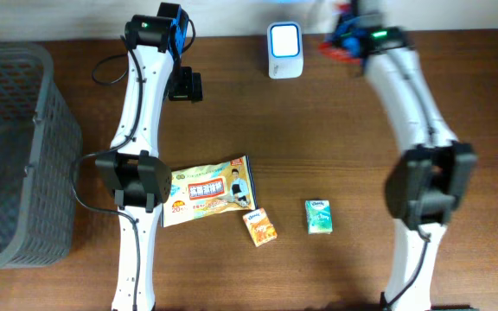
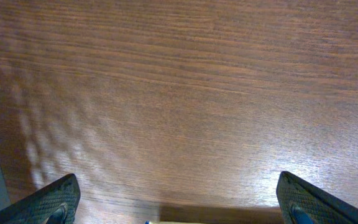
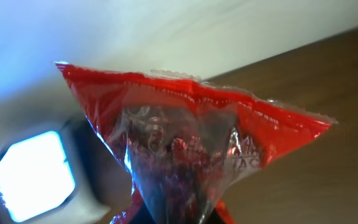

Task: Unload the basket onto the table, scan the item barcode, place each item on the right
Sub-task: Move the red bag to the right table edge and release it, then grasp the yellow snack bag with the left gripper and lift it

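Overhead, both arms rise from the near edge of the desk [image 1: 353, 130], bend at the elbow about halfway across and reach to the far edge. The left arm [image 1: 141, 112] folds back at its top, so the left gripper [image 1: 186, 86] hangs over bare wood near the far left corner. The right arm [image 1: 413, 95] leans inward, and the right gripper [image 1: 351, 36] sits at the far edge, clamped on a red bag [image 1: 334, 50] just beside the white scanner [image 1: 284, 49]. A grey basket [image 1: 24, 78] stands at the left edge, its dark floor in view. Near the middle of the near edge lie a flat snack packet [image 1: 210, 192], an orange box [image 1: 259, 227] and a green pack [image 1: 319, 216]. The box touches the packet's corner; the pack lies apart from both.

From the left wrist, the two fingertips [image 2: 55, 202] stand wide apart at the bottom corners, with only wood grain between them and nothing gripped.

From the right wrist, the red bag fills the middle, its crimped top edge upward and dark contents showing through a clear panel. Its lower end is pinched between jaws closed tight on it, mostly hidden behind it. The scanner's lit blue screen glows at lower left, behind the bag.
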`<action>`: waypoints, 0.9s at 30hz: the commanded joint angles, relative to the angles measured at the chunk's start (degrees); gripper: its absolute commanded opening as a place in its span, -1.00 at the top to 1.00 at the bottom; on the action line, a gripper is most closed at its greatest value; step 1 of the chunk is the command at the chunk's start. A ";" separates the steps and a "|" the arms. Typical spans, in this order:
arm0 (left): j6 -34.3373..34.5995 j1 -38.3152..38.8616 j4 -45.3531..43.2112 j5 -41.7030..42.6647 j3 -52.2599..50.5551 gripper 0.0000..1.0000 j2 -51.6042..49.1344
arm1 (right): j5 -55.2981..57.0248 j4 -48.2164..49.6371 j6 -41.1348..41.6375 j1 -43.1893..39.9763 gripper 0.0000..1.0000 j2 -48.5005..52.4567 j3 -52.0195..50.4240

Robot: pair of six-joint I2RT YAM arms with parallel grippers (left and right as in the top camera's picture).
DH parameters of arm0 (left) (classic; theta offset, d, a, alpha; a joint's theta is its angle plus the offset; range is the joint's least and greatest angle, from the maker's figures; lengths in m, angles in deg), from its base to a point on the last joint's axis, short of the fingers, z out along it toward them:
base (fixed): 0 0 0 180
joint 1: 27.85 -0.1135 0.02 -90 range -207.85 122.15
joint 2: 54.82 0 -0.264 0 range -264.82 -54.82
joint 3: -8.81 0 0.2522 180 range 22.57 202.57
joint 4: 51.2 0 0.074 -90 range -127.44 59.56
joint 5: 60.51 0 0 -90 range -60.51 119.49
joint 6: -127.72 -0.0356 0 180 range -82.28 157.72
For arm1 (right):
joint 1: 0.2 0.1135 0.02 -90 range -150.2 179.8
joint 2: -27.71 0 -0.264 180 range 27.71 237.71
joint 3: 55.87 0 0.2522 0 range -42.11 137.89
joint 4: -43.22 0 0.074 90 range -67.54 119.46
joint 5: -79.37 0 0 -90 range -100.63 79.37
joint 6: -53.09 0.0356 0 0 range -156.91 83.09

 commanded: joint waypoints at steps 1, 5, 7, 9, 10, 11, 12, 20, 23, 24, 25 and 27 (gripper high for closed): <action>0.33 -0.04 0.28 0.81 -0.28 -0.98 -0.44 | 3.87 -10.62 4.22 -11.74 0.92 -4.59 0.76; 0.35 -0.04 0.26 1.95 -0.28 -0.98 -0.44 | 3.61 -21.18 4.24 -29.99 0.92 -3.32 -3.15; 0.33 -0.04 0.28 1.95 -0.28 -0.98 -0.44 | 3.61 -19.39 4.24 -34.84 0.92 -3.02 -8.44; 0.33 -0.07 0.48 1.92 -0.28 -0.98 -0.44 | 3.63 -17.31 4.22 -38.16 0.78 -2.84 -10.91; 0.33 -0.07 0.48 1.92 -0.28 -0.99 -0.44 | 3.61 -16.48 4.22 -39.45 -0.25 -2.80 -10.91; 0.33 -0.04 0.48 1.95 -0.28 -0.98 -0.44 | 3.58 -16.70 4.20 -40.15 -0.97 -2.82 -10.91; 0.31 -0.07 0.48 1.92 -0.28 -0.98 -0.44 | 3.58 -17.38 4.22 -40.26 -0.97 -2.82 -10.91; 0.09 -0.07 0.48 1.95 -0.28 -0.98 -0.42 | 1.16 -18.10 4.22 -40.13 0.92 -3.58 -10.60; 0.09 -0.04 0.48 1.95 -0.28 -0.98 -0.42 | -0.24 -17.25 4.17 -40.13 0.92 4.31 -13.09; 0.07 -0.04 0.48 1.95 -0.28 -0.98 -0.42 | -0.20 -17.57 3.69 -40.17 0.91 6.84 -13.81; 0.07 -0.04 0.48 1.97 -0.28 -0.98 -0.42 | 0.22 -18.10 3.52 -40.19 0.82 7.23 -13.86; -0.39 -0.07 0.48 2.58 -0.28 -0.98 -0.37 | 0.17 -20.26 3.54 -40.70 0.71 5.18 -12.00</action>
